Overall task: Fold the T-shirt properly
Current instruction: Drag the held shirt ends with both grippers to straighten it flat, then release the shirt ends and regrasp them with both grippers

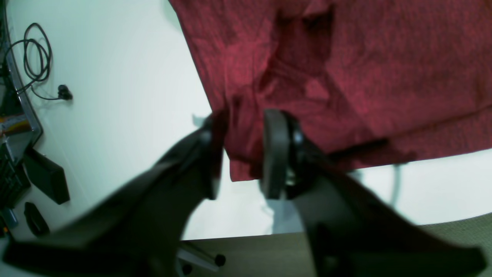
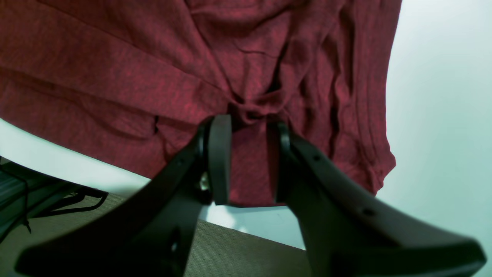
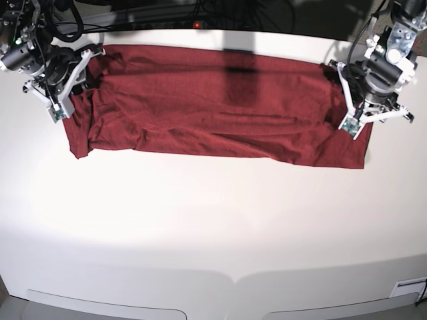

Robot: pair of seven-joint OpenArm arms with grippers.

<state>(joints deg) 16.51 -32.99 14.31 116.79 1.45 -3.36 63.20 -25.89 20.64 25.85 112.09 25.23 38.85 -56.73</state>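
Fabric of a dark red, thin, wrinkled T-shirt (image 3: 213,110) was seen spread in a long band across the far part of the white, smooth table (image 3: 213,220), reaching from one arm to the other. In the base view the garment was folded lengthwise, with creases running along it and a darker shadow patch near its upper middle. The left gripper (image 1: 243,154), a black two-fingered claw, was positioned at the shirt's end on that view's right, over a corner of the cloth; in the left wrist view its jaws were parted to a moderate gap, with the hem corner lying between the fingers (image 1: 275,154) but not pinched by them. The right gripper (image 2: 249,161) was placed at the opposite end, on the base view's left, and its jaws were likewise parted moderately, a bunched pleat of the red cloth being visible between them without being clamped. Beneath each gripper the shirt's edge lay close to the table's rim. In the left wrist view a coiled black cable (image 1: 36,57) was seen lying on the table well apart from the garment, and dark box-shaped items (image 1: 46,177) were ranged at the table's edge; their nature could not be told.
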